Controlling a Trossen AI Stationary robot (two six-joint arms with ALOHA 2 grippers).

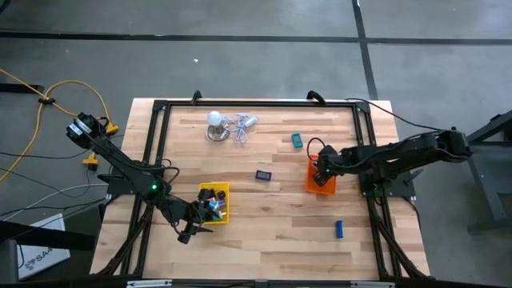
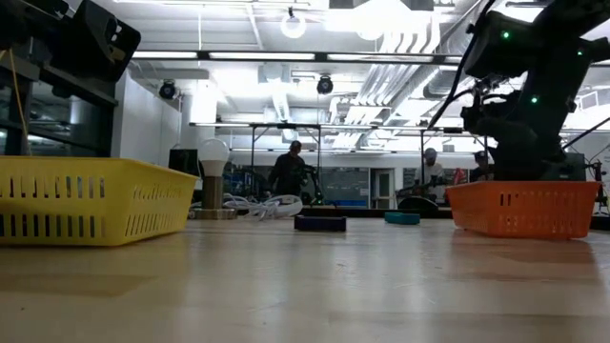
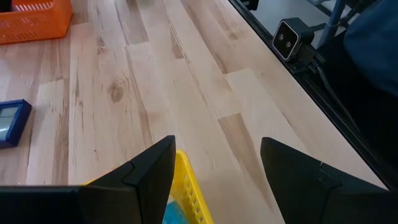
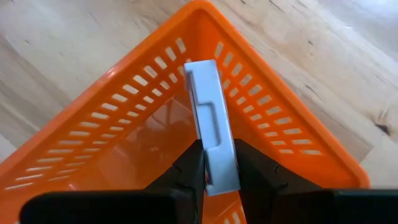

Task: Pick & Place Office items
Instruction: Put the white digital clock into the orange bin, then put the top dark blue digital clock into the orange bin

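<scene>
Office items lie scattered across the wooden table (image 1: 264,224): in the high view we see a dark blue block (image 1: 263,175) near the middle of the frame, a teal piece (image 1: 297,141) up and to the right of it, and a blue piece (image 1: 339,230) toward the lower right. Several more sit in the yellow tray (image 1: 223,204) at lower centre-left (too small for us to tell apart).

The right gripper (image 4: 219,163) hangs over the orange tray (image 4: 143,93) at centre-right of the high view, its fingers pinched narrow on a flat white block (image 4: 210,118) that stands on edge above the tray's inside.

The left gripper (image 3: 214,168) hovers at the yellow tray's lower edge with its fingers spread wide and nothing between them.

A white dome-shaped object (image 1: 215,125) with a pale cord rests at upper centre.
</scene>
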